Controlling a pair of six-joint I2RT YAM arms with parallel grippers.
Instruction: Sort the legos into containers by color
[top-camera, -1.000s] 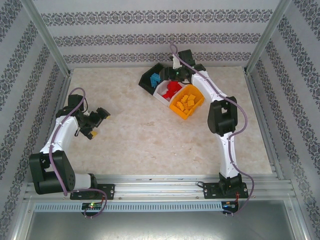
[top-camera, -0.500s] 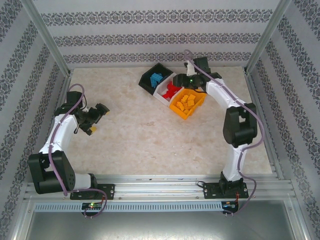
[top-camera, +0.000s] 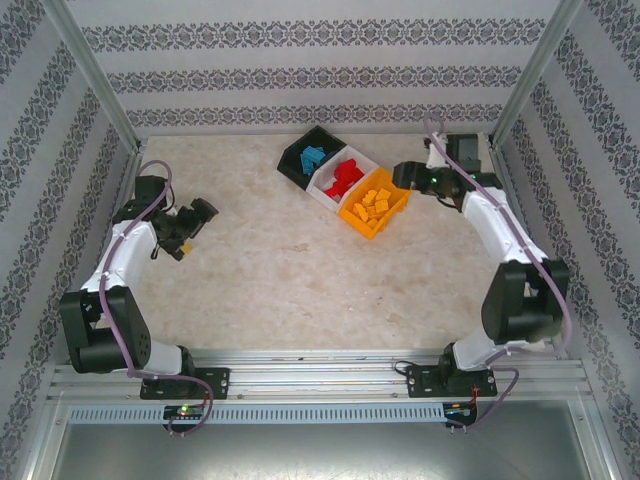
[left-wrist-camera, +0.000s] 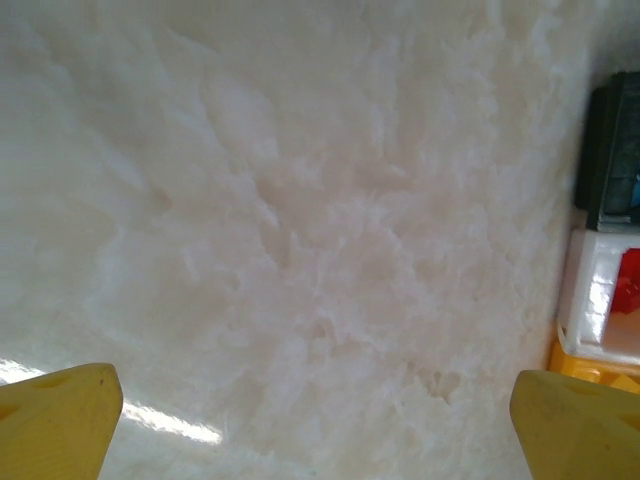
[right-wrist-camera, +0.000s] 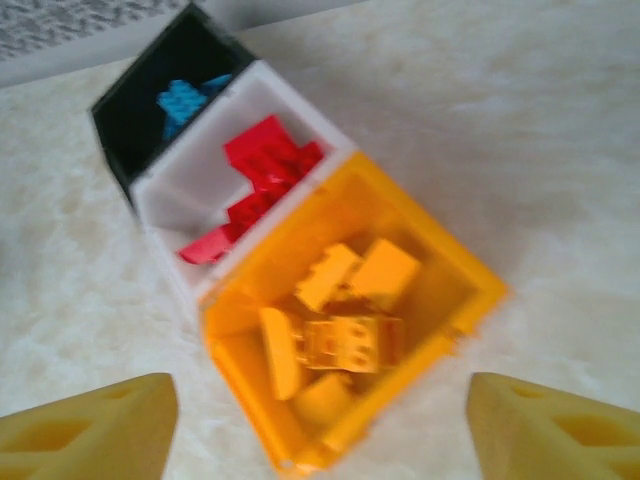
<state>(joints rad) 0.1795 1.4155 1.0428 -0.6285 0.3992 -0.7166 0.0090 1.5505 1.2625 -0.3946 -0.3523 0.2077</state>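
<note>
The right gripper (top-camera: 402, 176) has pulled right, off the orange bin (top-camera: 355, 224) toward the table's (top-camera: 300, 270) right edge, with its jaws wide and empty. The left gripper (top-camera: 196, 217) is fully spread and empty, with bare tabletop around it.

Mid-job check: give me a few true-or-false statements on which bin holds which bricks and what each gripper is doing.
1. The blue bricks lie in the black bin. True.
2. The orange bin holds yellow-orange bricks. True.
3. The red bricks lie in the black bin. False: they lie in the white bin.
4. The right gripper grips a brick. False: it is open, with nothing between its fingers.
5. The left gripper is shut. False: it is open above the table.
</note>
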